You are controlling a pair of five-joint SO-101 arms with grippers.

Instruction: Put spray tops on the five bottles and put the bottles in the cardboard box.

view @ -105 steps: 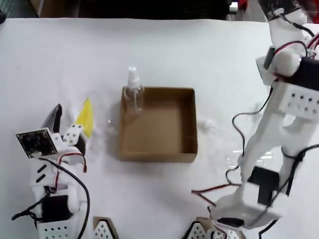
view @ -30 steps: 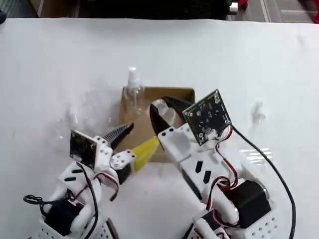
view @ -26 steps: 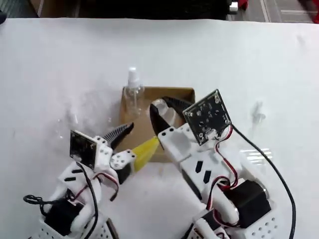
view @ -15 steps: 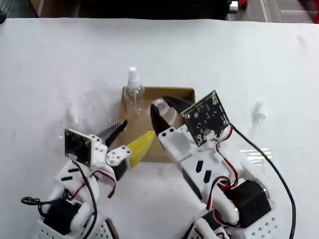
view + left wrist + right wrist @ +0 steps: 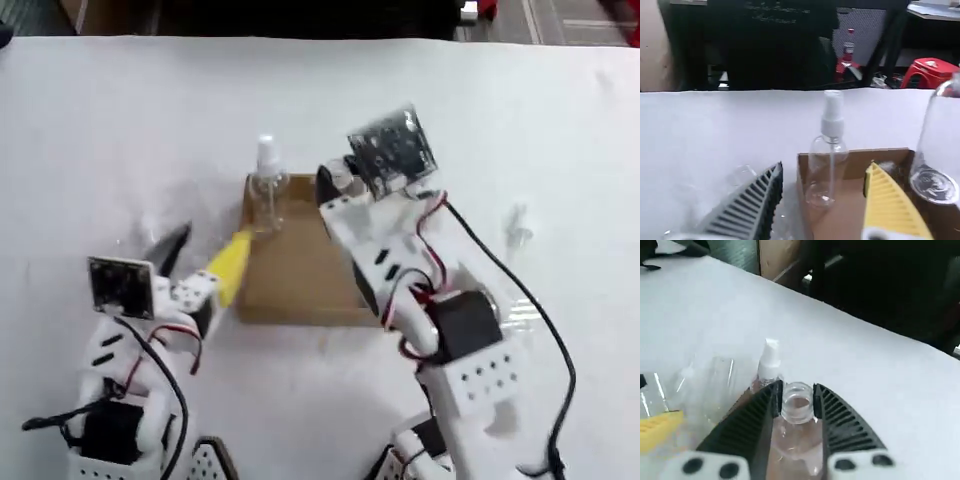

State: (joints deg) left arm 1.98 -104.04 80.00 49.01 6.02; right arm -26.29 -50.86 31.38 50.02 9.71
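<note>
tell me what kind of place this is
Probably a robotics lab or workshop: small wired arms work at a white table with a box, and what looks like a red stool stands among dark furniture behind.

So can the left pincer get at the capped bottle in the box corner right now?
Probably yes. The left pincer is open, and the capped bottle stands straight ahead between its fingers with nothing in between. The box wall beside the bottle may crowd one finger.
</note>
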